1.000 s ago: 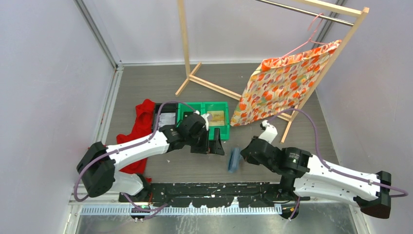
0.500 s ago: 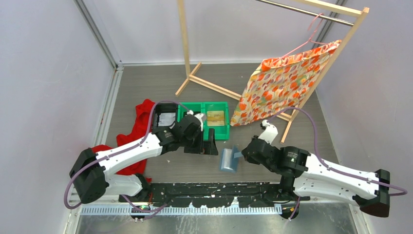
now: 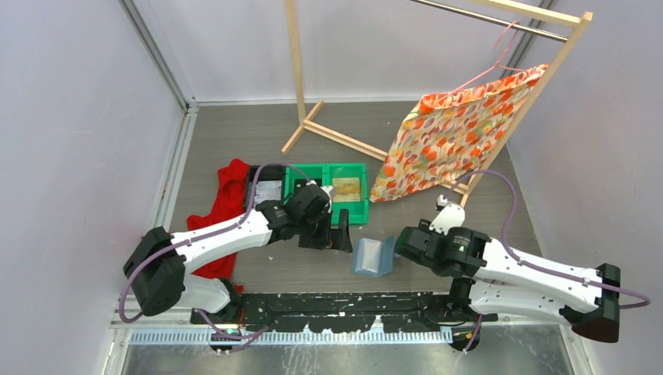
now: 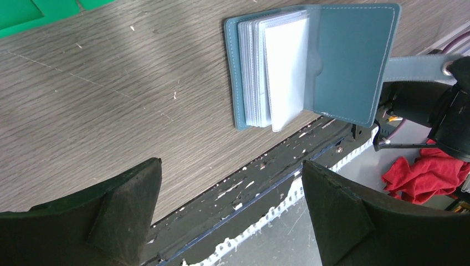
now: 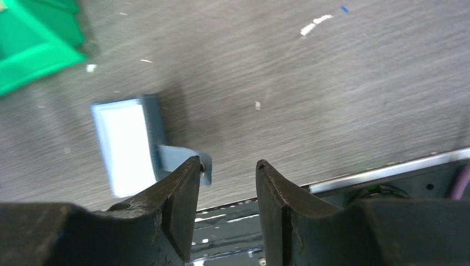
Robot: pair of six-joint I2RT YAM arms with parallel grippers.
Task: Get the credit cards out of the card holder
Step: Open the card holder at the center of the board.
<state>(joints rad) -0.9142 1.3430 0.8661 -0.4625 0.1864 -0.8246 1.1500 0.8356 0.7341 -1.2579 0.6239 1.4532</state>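
While our left gripper (image 4: 231, 172) reaches forward, spread wide above the table (image 4: 111, 111), our right gripper (image 5: 227, 166) hangs low, narrowly parted and empty, beside the card holder (image 3: 373, 256), which lies opened between them; a second ago it stood closed, on edge, at that gripper.

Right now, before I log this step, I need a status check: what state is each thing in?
card holder: open on the table, clear sleeves fanned.
closure tab: unfastened, reaching toward the right gripper.
left gripper: open, empty.
right gripper: open, tab beside one finger, not pinched.
patterned cloth: hanging on the wooden rack.
red cloth: crumpled on the table.
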